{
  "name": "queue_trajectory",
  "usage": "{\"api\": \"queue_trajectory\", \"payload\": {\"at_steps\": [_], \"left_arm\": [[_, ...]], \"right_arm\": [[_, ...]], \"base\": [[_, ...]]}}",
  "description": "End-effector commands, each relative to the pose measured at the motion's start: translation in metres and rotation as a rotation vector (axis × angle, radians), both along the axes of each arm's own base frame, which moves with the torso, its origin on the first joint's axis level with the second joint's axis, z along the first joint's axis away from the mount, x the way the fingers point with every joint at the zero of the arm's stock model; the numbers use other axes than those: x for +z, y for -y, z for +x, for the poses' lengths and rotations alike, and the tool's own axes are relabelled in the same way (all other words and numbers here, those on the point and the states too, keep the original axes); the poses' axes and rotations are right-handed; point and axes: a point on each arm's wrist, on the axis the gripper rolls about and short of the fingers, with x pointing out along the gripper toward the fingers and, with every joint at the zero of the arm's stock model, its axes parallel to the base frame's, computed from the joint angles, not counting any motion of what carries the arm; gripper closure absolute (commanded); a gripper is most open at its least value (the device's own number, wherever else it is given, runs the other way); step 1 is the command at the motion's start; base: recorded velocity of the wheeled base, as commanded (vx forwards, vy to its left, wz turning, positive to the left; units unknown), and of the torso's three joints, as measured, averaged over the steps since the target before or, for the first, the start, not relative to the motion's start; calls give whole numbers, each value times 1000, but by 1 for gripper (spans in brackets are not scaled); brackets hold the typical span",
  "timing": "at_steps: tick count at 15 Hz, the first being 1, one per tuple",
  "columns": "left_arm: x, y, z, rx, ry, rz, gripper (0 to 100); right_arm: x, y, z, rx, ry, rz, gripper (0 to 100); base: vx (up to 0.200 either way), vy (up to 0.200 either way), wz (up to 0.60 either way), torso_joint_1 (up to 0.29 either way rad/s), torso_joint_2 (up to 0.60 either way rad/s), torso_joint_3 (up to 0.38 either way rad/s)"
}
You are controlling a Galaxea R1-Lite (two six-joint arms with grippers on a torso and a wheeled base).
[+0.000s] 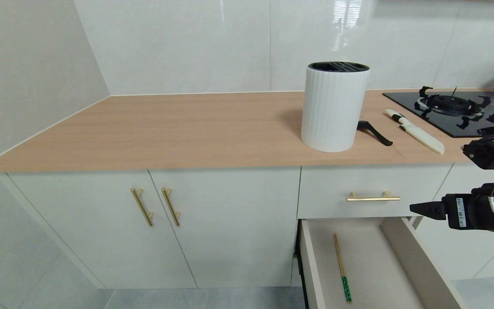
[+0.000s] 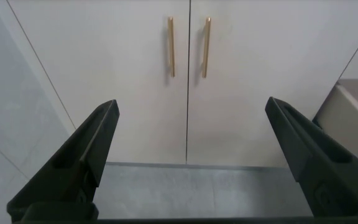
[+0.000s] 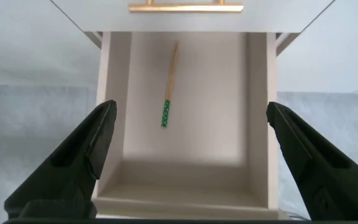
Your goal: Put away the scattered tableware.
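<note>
A pair of chopsticks [image 1: 340, 264] with green patterned ends lies on the floor of an open lower drawer [image 1: 305, 257]. My right gripper [image 1: 420, 209] hovers to the right of the drawer front. In the right wrist view it [image 3: 191, 111] is open and holds nothing, looking down on the chopsticks [image 3: 169, 84] in the drawer [image 3: 258, 87]. On the wooden counter [image 1: 165, 128] a white knife [image 1: 415, 131] and a black-handled utensil [image 1: 374, 132] lie beside a white ribbed holder [image 1: 335, 107]. My left gripper [image 2: 191, 109] is open and empty, low in front of the cabinet doors.
A black gas hob [image 1: 453, 109] takes the counter's right end. Above the open drawer is a shut drawer with a gold handle [image 1: 373, 198]. Two cabinet doors with gold handles [image 1: 157, 207] stand to the left, also seen from the left wrist [image 2: 188, 46].
</note>
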Motion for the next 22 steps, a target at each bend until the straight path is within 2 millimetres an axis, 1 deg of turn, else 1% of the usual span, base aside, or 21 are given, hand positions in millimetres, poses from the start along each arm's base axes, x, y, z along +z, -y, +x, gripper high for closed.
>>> {"api": "queue_trajectory", "payload": {"at_steps": [1,6,8,9,10,11,12,13,14,15,16,17,19,22], "left_arm": [[0,0,0,1,-1,0,0],[0,0,0,1,-1,0,0],[0,0,0,1,-1,0,0],[0,0,0,1,-1,0,0],[0,0,0,1,-1,0,0],[0,0,0,1,-3,0,0],[0,0,0,1,-1,0,0],[0,0,0,1,-1,0,0],[0,0,0,1,-1,0,0],[0,0,0,1,-1,0,0],[0,0,0,1,-1,0,0],[0,0,0,1,-1,0,0],[0,0,0,1,-1,0,0],[0,0,0,1,-1,0,0]], "right_arm": [[-2,-1,1,3,-8,-2,0],[-4,-3,0,55,-20,7,0],[-1,-3,8,65,-5,5,0],[1,-1,20,61,11,-12,0],[5,7,41,50,40,-7,0],[8,10,52,69,52,12,0],[10,23,80,118,64,31,0],[7,28,98,149,64,28,0],[1,32,121,166,60,10,0],[-5,36,139,183,62,-16,0],[-8,38,151,193,69,-29,0],[-14,42,176,223,98,-39,0],[-25,42,198,258,123,-39,0],[-47,38,223,281,167,-63,0]], "base": [[0,0,0,183,-466,-290],[0,0,0,196,-472,-278],[0,0,0,63,-180,-98],[0,0,0,27,-90,-32],[0,0,0,17,-51,-17],[0,0,0,0,0,0],[0,0,0,0,0,0],[0,0,0,0,0,0],[0,0,0,0,0,0],[0,0,0,0,0,0],[0,0,0,0,0,0],[0,0,0,0,0,0],[0,0,0,0,0,0],[0,0,0,0,0,0]]}}
